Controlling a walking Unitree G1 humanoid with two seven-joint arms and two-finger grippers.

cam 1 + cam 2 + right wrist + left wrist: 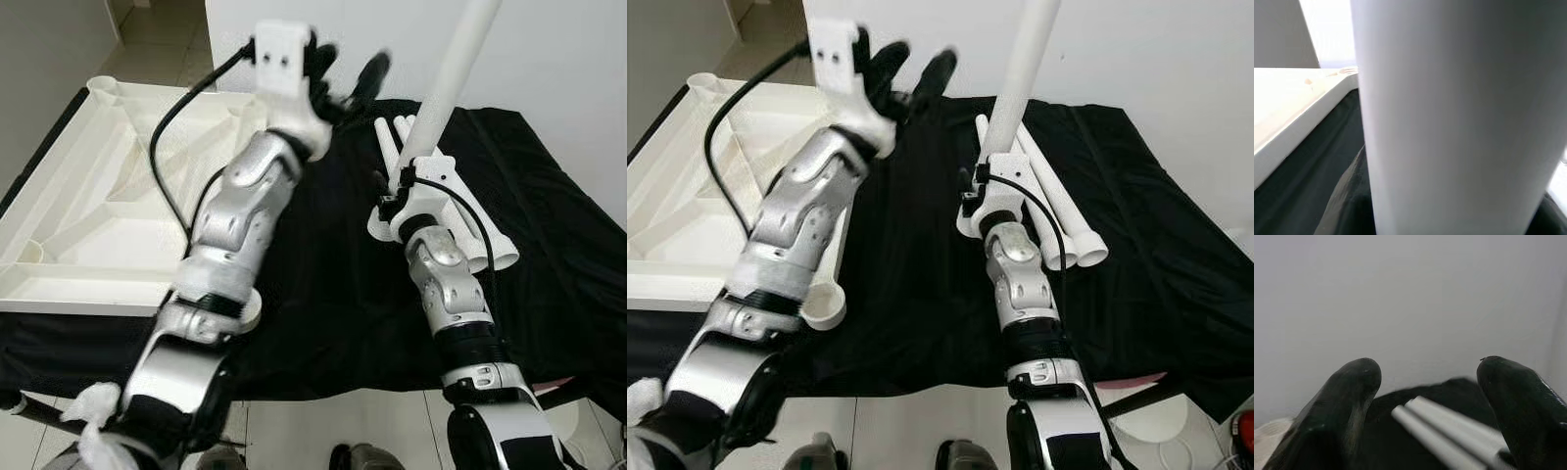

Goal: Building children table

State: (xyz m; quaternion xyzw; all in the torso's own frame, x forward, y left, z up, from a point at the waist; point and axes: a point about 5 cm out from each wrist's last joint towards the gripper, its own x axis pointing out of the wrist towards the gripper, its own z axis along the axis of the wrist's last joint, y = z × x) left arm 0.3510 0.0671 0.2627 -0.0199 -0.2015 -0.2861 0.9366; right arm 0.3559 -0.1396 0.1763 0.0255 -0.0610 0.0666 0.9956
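**Right gripper holds a table leg upright; left gripper raised, fingers spread**

Landmark: the black cloth (333,284) over the work surface.

Left of the cloth, and partly on it, the white tabletop (88,215) lies upside down, ribs and corner sockets facing up. The right eye view shows the tabletop's round near-right corner socket beside the left arm.

The left gripper (911,69) is lifted above the cloth's far edge, fingers apart with nothing between them. The left wrist view looks between both fingertips (1352,382) at the wall and two leg shafts lying on the cloth.

At mid-cloth the right gripper (397,191) clamps a white leg (456,69), standing near-upright and tilted slightly right, running out of the top of the eye views. The right wrist view has that leg's shaft up close, with the tabletop's edge (1298,122) and cloth behind it.

Just right of it, spare legs (485,240) lie side by side on the cloth, flanges toward the robot.

White wall behind; pale tiled floor below and at far left.
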